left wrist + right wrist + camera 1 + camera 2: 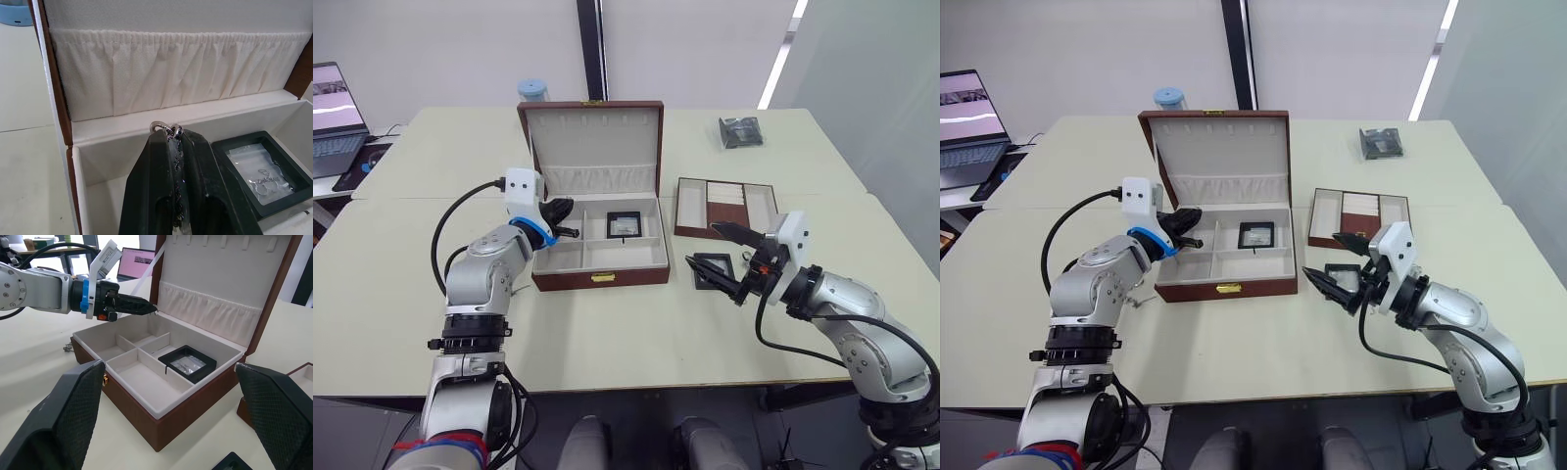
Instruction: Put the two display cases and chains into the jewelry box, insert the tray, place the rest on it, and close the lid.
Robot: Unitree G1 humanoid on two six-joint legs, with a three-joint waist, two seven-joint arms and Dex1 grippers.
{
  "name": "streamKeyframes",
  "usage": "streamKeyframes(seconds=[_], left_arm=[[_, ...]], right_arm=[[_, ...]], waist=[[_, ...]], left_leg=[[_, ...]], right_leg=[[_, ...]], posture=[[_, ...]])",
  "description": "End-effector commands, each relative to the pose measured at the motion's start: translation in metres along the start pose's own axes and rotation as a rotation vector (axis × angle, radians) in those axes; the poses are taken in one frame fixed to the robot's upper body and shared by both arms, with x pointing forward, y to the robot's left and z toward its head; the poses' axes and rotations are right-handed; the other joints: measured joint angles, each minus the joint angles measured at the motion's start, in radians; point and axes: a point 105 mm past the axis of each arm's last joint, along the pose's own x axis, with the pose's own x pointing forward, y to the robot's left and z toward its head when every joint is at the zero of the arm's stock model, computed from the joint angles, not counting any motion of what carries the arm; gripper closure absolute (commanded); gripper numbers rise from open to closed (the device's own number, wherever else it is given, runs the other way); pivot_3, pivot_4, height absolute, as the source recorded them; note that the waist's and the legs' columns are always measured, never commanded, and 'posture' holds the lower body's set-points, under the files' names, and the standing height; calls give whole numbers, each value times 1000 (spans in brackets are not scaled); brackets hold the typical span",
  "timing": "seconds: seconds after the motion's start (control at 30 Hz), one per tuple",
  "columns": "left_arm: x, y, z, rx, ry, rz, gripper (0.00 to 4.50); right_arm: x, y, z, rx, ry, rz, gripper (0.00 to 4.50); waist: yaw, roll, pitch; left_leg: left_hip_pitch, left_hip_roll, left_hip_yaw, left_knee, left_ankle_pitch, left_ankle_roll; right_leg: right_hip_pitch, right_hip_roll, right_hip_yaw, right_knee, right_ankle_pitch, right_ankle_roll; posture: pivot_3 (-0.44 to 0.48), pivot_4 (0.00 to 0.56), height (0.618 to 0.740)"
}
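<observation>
Chain (168, 131) sits clenched in left end effector (563, 221) over jewelry box (599, 277), lid (591, 137) up. One display case (625, 224) inside. Right end effector (736, 262) released above second display case (715, 266) on bench (626, 333). Tray (689, 204) not inserted; grey packet (741, 131) well apart.

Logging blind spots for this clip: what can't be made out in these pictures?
- The chain: its lower length is hidden between the left gripper fingers in the left wrist view.
- The second display case on the table: partly covered by the right gripper in the left eye view, cut off by the bottom edge in the right wrist view.
- The print on the packet inside the boxed display case: too small to read.
- The small metal item beside the jewelry box: too small to identify.
</observation>
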Motion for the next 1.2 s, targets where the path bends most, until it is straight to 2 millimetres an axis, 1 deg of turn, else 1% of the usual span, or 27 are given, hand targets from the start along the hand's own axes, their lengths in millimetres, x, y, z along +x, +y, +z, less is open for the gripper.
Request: streamKeyframes(seconds=[0.03,0.2,0.23,0.3,0.33,0.43,0.73,0.9,1.03,1.1,1.2], left_arm=[[1,-2,17,27,-54,-12,3778],[1,-4,15,22,-55,-22,2304],[1,-5,15,23,-55,-27,1904],[1,-6,14,23,-53,-34,1275],[1,-6,14,24,-51,-36,1038],[0,-7,13,23,-50,-39,15],[0,-13,14,18,-53,-71,15],[-6,-21,16,22,-56,-144,15],[-25,-25,19,105,-29,-250,15],[-41,-23,22,134,-14,-316,15],[-64,-14,27,166,-3,-370,15]], right_arm=[[-2,4,12,-26,-43,9,0],[-1,4,12,-24,-43,13,0],[-1,4,12,-24,-43,14,0],[0,4,12,-23,-42,18,0],[0,4,12,-23,-41,21,0],[1,5,11,-22,-40,24,0],[1,4,11,-20,-37,22,0],[-2,1,8,-21,-26,14,0],[-14,-8,4,-38,15,6,0],[-27,-18,0,-51,54,-10,0],[-47,-35,-6,-65,118,-34,0]], waist=[[0,0,0],[0,0,0],[0,0,0],[0,0,0],[0,0,0],[0,0,0],[0,0,0],[0,0,0],[-2,0,0],[-2,0,0],[-1,1,1]], left_leg=[[0,0,0,0,0,0],[0,0,0,0,0,0],[0,0,0,0,0,0],[0,0,0,0,0,0],[0,0,0,0,0,0],[0,0,0,0,0,0],[0,0,0,0,0,0],[0,0,0,0,0,0],[0,0,0,0,0,0],[0,0,0,-1,0,0],[0,1,1,-1,0,0]], right_leg=[[0,0,0,0,0,0],[0,0,0,0,0,0],[0,0,0,0,0,0],[0,0,0,0,0,0],[0,0,0,0,0,0],[0,0,0,0,0,0],[0,0,0,0,0,0],[0,0,0,0,0,0],[0,0,0,0,0,0],[0,0,0,0,0,0],[0,0,1,-1,0,0]], posture=[[0,150,740],[0,150,740],[0,150,740],[0,150,740],[0,150,740],[0,150,740],[0,150,740],[0,150,740],[0,150,740],[0,150,740],[0,150,740]])
